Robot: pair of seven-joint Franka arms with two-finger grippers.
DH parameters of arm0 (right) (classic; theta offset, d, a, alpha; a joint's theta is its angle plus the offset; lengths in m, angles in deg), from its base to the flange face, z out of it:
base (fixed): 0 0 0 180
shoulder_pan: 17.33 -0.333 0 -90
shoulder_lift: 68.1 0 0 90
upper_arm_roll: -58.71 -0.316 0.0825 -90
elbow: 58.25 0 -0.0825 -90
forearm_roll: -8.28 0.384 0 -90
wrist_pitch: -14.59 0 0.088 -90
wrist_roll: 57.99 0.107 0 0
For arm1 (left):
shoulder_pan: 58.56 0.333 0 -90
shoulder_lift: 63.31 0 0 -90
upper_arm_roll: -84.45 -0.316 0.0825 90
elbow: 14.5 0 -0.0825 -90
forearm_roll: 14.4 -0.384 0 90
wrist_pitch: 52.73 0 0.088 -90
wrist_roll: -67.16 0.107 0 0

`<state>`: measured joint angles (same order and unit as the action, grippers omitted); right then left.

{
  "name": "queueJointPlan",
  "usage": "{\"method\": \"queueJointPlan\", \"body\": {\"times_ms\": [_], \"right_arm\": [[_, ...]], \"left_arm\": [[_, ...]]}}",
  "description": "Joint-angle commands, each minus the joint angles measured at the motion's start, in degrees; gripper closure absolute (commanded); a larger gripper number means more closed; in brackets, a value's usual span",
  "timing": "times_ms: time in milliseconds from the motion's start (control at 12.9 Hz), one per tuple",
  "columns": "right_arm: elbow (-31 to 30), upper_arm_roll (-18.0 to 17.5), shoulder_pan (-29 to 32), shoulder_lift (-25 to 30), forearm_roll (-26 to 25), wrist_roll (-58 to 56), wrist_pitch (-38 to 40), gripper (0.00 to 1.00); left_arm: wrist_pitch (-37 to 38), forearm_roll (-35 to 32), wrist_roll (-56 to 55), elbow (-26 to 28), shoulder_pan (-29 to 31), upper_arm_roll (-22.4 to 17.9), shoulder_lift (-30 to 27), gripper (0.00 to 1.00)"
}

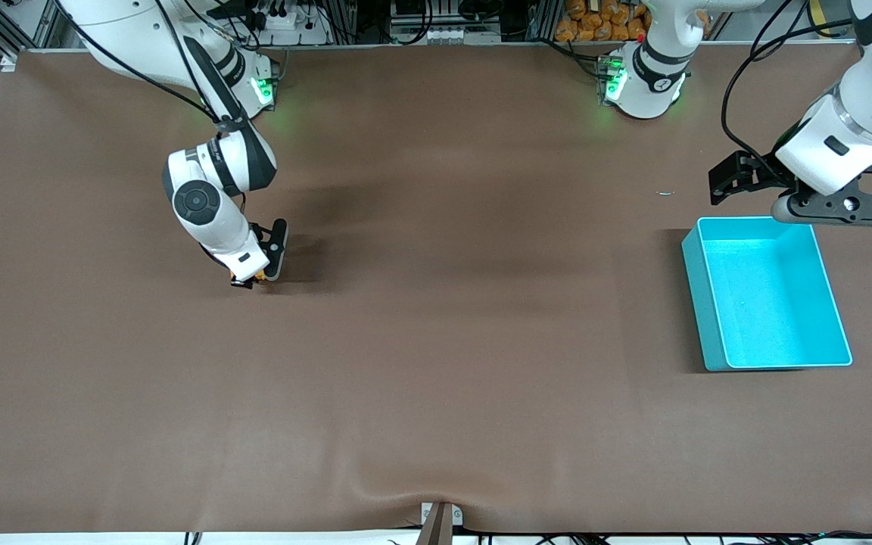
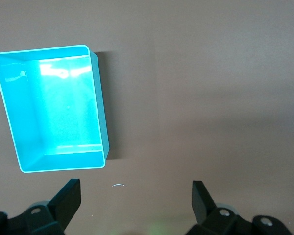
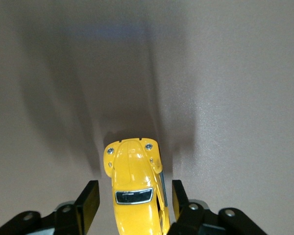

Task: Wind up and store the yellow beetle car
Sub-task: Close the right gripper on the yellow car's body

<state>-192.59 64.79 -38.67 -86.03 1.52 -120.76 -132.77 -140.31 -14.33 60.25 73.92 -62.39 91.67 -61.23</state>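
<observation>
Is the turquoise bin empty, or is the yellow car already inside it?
Empty: the turquoise bin shows only bare floor. The yellow beetle car sits between the right gripper fingers.

The brown tabletop (image 1: 436,341) is lying bare across its whole middle, leaving broad passage between the two arms. The only standing obstacle is the turquoise bin (image 1: 697,303), sitting toward the left arm's end with its mouth facing up and nothing showing inside. The left hand (image 1: 739,182) is hanging over the tabletop just beside the bin's rim. The right hand (image 1: 254,276) is crowding the yellow beetle car (image 3: 134,191), one finger (image 3: 87,208) flanking each side.
</observation>
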Motion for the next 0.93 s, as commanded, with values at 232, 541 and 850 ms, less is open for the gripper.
{"method": "queueJointPlan", "body": {"times_ms": [232, 541, 850], "right_arm": [[-0.74, 0.33, -0.20, -0.80, -1.60, -0.60, -2.23, 0.47], [-0.57, 0.42, -0.02, -1.15, -1.60, -0.60, -2.41, 0.56], [-0.57, 0.42, 0.33, -1.76, -1.60, -0.60, -2.67, 0.63]], "left_arm": [[0.39, 2.22, -0.82, -0.18, 0.13, 0.08, 0.21, 0.00], [0.30, 2.22, -0.82, -0.18, 0.22, 0.08, 0.56, 0.00], [0.21, 3.01, -0.82, -0.18, 0.22, 0.08, 0.65, 0.00]]}}
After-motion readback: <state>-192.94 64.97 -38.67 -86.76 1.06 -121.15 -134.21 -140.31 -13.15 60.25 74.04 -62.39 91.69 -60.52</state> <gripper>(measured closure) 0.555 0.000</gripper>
